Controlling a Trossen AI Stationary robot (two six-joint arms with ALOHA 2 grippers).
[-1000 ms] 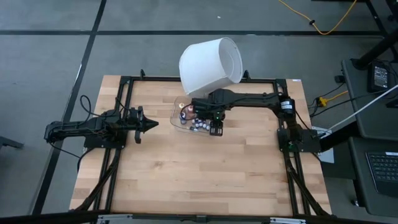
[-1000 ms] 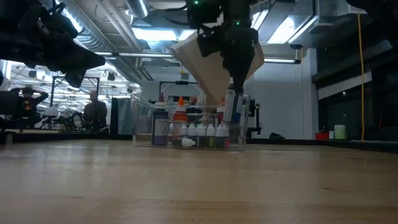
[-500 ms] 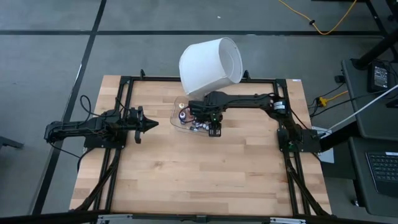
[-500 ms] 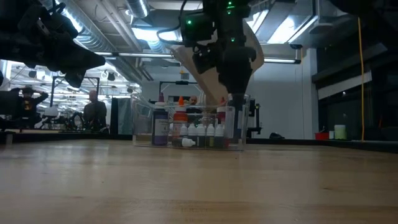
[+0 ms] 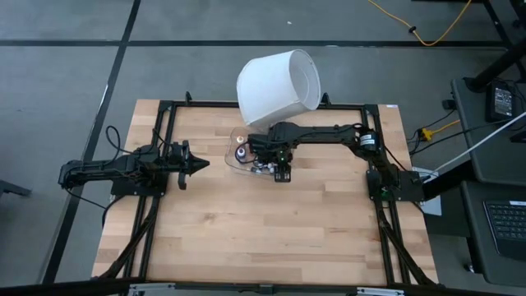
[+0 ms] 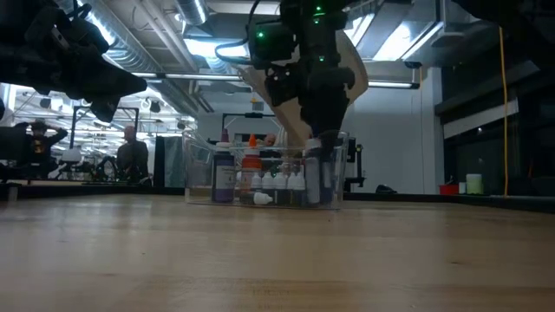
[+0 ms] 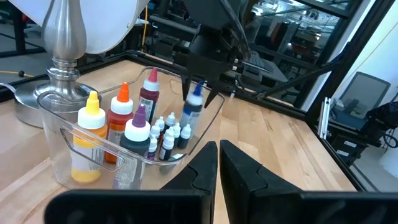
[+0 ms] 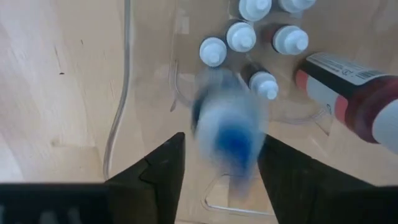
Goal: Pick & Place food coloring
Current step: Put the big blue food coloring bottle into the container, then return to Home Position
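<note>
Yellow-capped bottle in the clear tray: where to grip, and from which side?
Probably by the cap and neck, coming straight down from above. The yellow-capped bottle stands upright in the clear tray, close to its wall, with the orange-tipped bottle right beside it. The body looks hemmed in from the sides, and only the top is free.

The bench is pale, matt wood planking, the tray at its 12 o'clock clear glossy plastic, the bottles smooth plastic, the lamp base brushed metal, and the fingers matt black plastic.
</note>
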